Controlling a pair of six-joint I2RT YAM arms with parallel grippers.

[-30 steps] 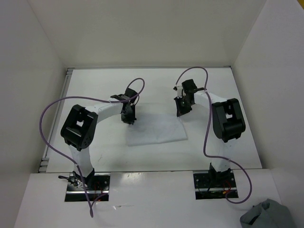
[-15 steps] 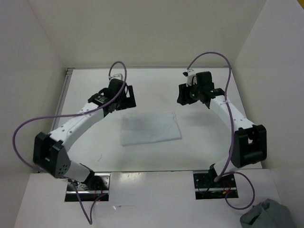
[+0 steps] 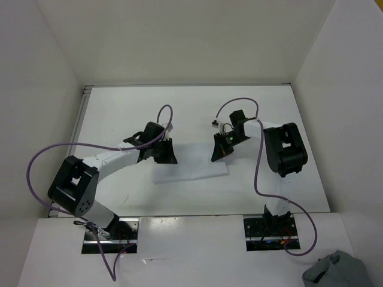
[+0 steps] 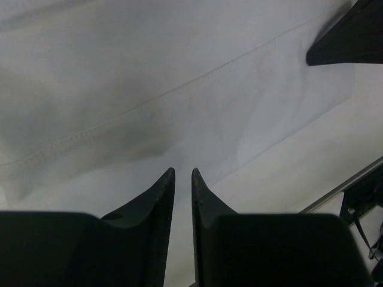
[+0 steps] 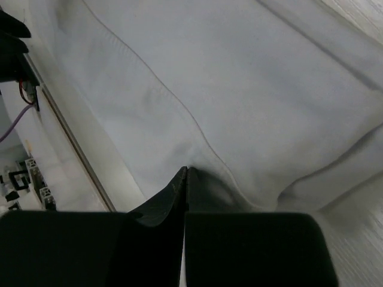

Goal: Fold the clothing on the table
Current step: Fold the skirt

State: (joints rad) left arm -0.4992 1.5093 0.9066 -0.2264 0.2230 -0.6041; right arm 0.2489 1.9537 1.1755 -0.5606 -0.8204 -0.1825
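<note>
— Tool on the left: how set?
— Just above the far left corner of the clothing, jaws drawn in to a thin slit, tips clear of the fabric. Looks like no cloth caught between them. From the left wrist, smooth, flat cloth just ahead of the tips and a stitched seam running past.
— And the right tool?
— Down on the far right corner, jaws pressed flat together. From the right wrist, a seam and a raised fold leading straight into the tips, so gripping fabric there.
— Clothing where, exactly?
— Near the middle of the worktop, lying as a white rectangle between the two tools, its near edge free. Hard to pick out against the white surface.
— Anything else around?
— Purple cables looping off both arms. Also a grey-blue cloth bundle off the worktop at the near right, well apart from the clothing.
</note>
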